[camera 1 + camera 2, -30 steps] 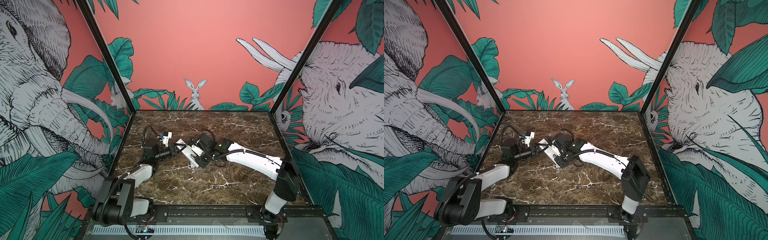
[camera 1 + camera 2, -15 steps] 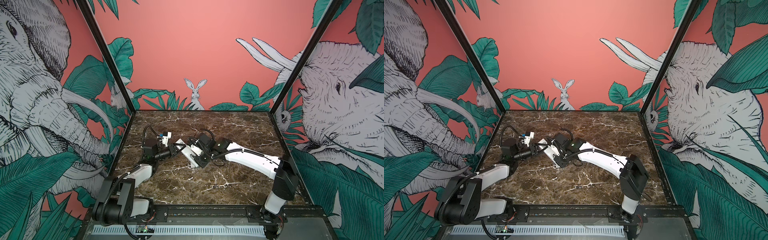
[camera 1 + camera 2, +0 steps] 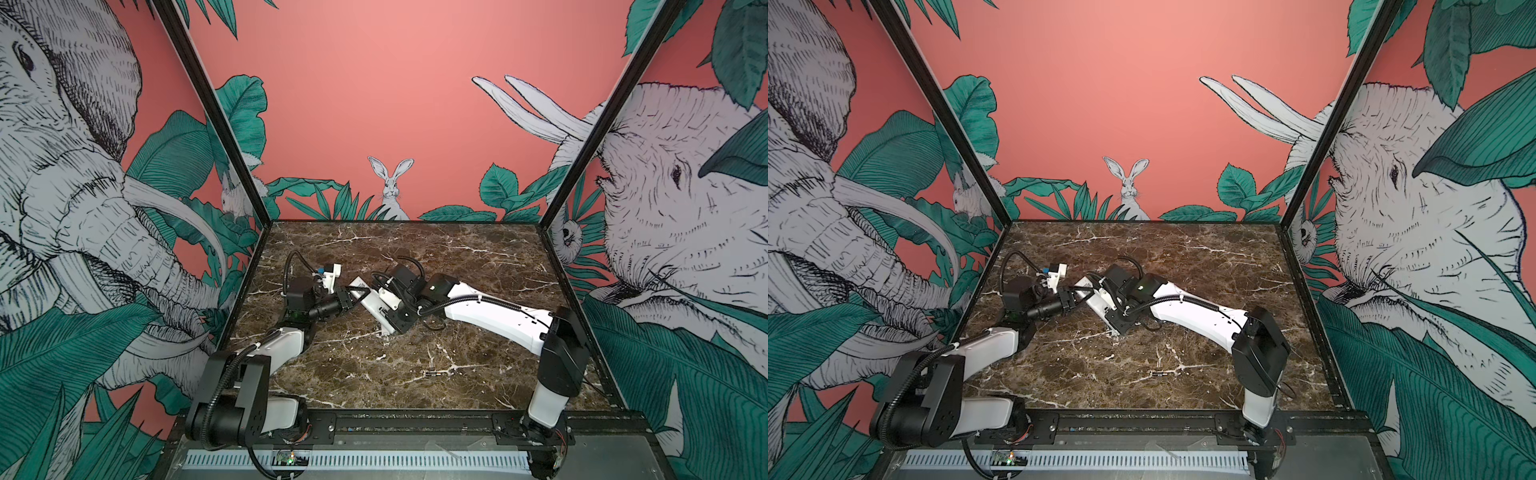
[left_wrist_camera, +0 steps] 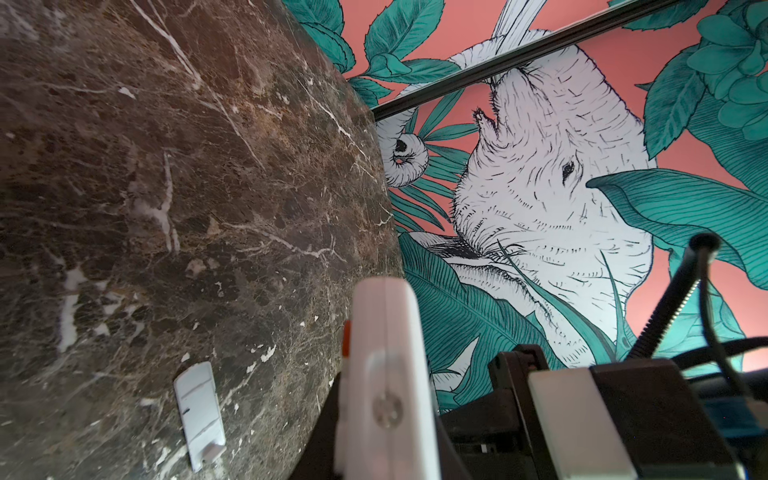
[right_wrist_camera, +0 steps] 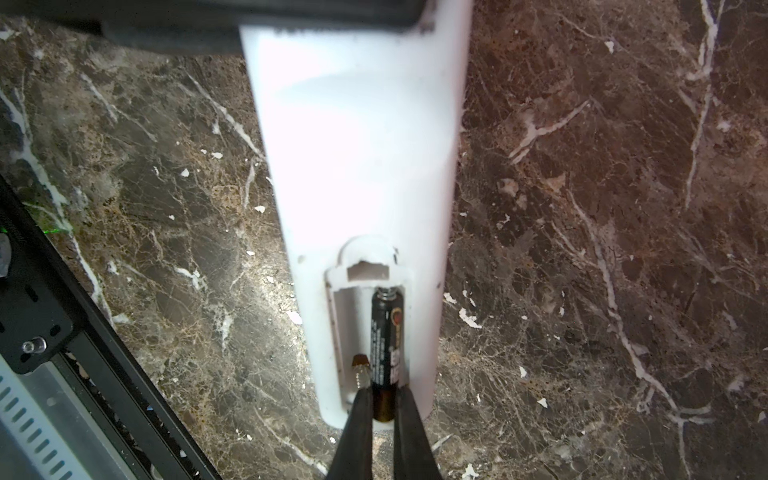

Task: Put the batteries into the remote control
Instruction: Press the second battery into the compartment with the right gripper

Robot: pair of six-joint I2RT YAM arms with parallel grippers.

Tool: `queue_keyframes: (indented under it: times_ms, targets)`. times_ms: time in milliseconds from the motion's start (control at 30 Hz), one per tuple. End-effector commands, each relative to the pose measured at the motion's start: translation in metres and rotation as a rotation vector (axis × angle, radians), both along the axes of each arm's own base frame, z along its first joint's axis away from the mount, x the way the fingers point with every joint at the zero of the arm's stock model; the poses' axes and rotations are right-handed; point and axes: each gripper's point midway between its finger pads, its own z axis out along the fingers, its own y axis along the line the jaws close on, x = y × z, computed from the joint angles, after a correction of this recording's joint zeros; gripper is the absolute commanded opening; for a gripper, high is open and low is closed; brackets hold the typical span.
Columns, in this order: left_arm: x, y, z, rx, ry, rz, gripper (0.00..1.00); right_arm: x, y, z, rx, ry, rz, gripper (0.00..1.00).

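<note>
Your right gripper (image 5: 383,397) pinches a battery (image 5: 386,332) by its tail; the battery lies in the open bay of the remote (image 5: 357,166), whose other end your left gripper (image 3: 352,297) clamps tight. Hold the remote steady, drive the battery's nose against the spring (image 5: 387,294), then press the tail down flat before you let go; a tilted release would likely pop it out. The neighbouring slot sits empty. On the table (image 3: 415,257), a second battery (image 3: 433,374) waits toward the front and the cover (image 4: 199,405) lies apart. White print and a copper badge mark the held battery, too blurred to read.
</note>
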Motion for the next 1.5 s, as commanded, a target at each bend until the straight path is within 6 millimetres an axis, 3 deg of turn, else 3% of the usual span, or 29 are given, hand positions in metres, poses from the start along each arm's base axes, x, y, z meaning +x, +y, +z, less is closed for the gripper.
queue_keyframes:
  times_ms: [0,1467]
  targets:
    - [-0.008,-0.006,0.023,-0.059,-0.055,-0.058,0.0,0.006,0.008,-0.008,0.004,0.003,-0.017,0.09]
    - [-0.016,-0.009,0.053,-0.134,-0.092,-0.111,0.0,0.037,0.041,-0.032,0.123,0.026,-0.016,0.08]
